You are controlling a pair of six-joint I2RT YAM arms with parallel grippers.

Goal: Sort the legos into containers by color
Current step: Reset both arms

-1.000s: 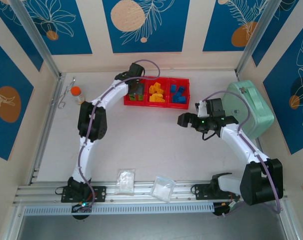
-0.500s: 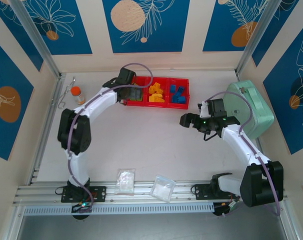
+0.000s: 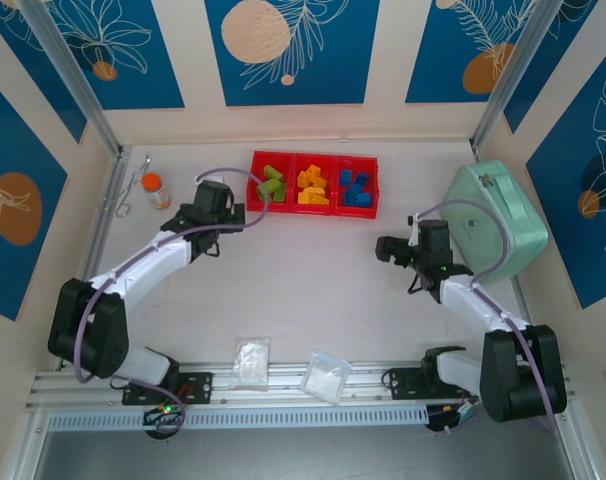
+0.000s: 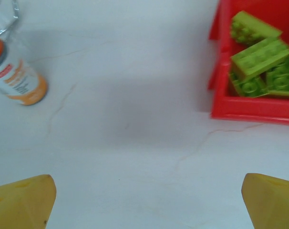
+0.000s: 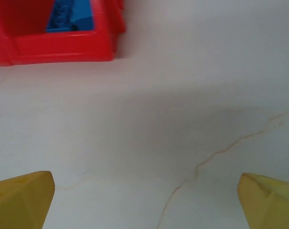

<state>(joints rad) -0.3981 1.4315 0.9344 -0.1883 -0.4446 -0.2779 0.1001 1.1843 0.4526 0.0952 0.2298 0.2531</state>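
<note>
Seemingly finished: small studded plastic bricks (image 4: 261, 57) lie sorted in the shallow red tray (image 3: 313, 209).
Lime green pile (image 3: 271, 185), yellow-orange pile (image 3: 310, 185) and blue pile (image 3: 356, 187) are separated by compartment; left and right jaws are spread, empty, near the tray.

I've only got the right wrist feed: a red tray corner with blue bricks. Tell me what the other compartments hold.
Observer: Yellow-orange bricks in the middle, lime green bricks on the left.
Operator: Report the left gripper.
Observer: Left gripper is open, over bare table just short of the tray and its left compartment.
Operator: Name what's to my arm's right.
Observer: A mint-green case, at the table's right edge.
</note>
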